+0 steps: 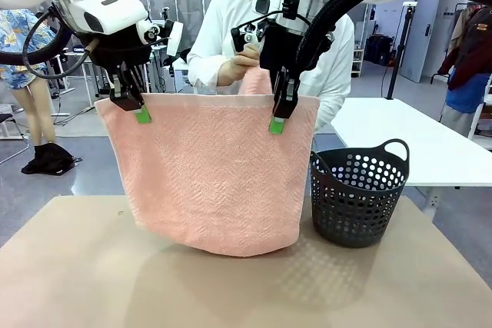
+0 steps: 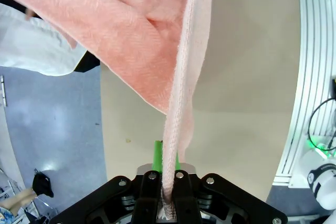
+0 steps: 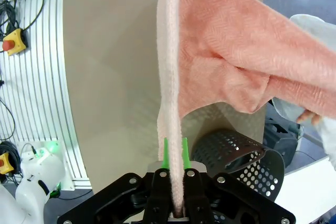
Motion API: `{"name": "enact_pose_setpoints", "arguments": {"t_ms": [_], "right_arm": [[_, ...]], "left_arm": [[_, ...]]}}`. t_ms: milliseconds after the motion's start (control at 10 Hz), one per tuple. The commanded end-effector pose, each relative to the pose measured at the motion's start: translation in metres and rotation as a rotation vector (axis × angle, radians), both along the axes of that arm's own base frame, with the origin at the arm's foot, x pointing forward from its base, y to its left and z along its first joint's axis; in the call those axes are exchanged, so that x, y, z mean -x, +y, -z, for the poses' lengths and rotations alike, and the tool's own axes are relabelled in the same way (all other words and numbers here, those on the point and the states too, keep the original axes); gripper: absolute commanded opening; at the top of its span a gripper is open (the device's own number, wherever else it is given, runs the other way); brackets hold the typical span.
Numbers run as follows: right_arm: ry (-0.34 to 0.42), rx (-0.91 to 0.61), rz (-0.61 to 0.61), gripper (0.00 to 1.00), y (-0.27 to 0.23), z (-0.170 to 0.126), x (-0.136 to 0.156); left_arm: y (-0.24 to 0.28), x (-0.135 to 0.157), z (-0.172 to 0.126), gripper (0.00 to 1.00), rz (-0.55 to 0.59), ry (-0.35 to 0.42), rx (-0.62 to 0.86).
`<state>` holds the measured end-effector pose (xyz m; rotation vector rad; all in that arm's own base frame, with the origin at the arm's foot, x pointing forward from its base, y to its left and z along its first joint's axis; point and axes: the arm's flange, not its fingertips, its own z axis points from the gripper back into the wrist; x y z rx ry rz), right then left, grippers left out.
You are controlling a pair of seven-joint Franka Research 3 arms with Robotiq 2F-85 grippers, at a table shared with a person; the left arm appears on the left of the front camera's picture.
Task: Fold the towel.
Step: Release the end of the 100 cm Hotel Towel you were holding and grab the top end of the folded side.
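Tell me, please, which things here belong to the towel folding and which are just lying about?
Job in hand: pale salmon-pink terry cloth towel, held up; left gripper and right gripper, each shut on its top edge; person's hand at its far side.
Lying about: black perforated plastic basket on the tan table.

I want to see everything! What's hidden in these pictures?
- Front view: the towel covers the middle and legs of the person.
- Front view: the black basket hides its inside bottom behind its own wall.
- Left wrist view: the person's white sleeve is cut off by the edge.
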<state>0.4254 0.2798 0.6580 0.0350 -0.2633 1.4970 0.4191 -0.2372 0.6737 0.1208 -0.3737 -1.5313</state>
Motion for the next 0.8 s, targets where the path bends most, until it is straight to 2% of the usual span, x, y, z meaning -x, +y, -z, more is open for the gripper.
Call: {"name": "enact_pose_setpoints", "arguments": {"t_ms": [0, 700], "right_arm": [[0.001, 0.005, -0.015, 0.00, -0.0007, 0.0006, 0.0001], [0.001, 0.005, -0.015, 0.00, -0.0007, 0.0006, 0.0001]], "left_arm": [[0.0002, -0.0011, -0.0018, 0.00, 0.010, 0.001, 0.009], [0.0002, -0.0011, -0.0018, 0.00, 0.010, 0.001, 0.009]]}}
